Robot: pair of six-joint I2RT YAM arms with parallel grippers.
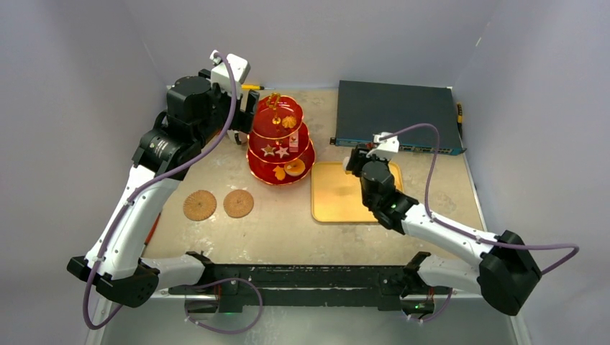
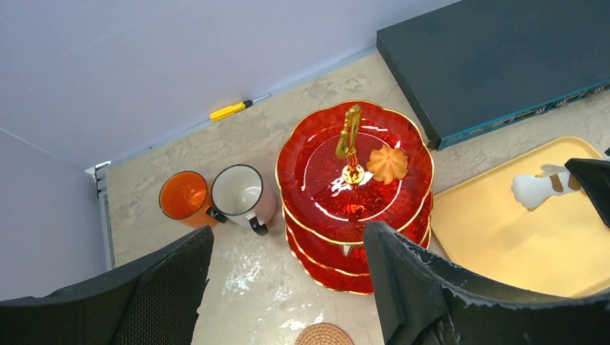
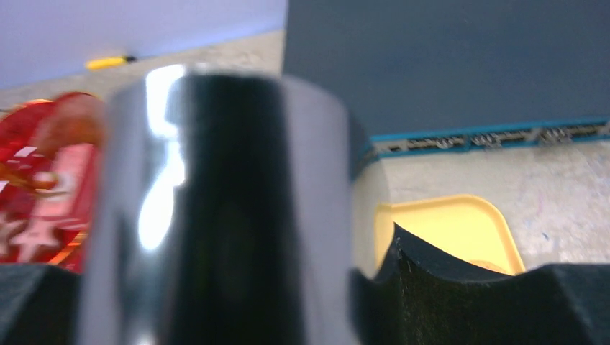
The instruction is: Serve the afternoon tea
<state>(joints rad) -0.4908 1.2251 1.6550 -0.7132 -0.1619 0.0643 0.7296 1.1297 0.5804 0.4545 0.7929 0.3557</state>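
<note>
Glossy dark cylinder (image 3: 216, 201) fills the right gripper (image 3: 216, 287) (whether gripped, unclear). Left gripper (image 2: 288, 233) gapes wide near red three-tier stand (image 2: 316, 165).

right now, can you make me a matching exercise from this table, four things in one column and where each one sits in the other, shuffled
Things
1. orange mug
2. flower-shaped cookie
3. yellow screwdriver
4. yellow tray

Places
A. just in front of the dark box
B. on the top tier of the red stand
C. right beside the white mug
D. lying at the foot of the wall

Pairs: 1-C, 2-B, 3-D, 4-A
</note>
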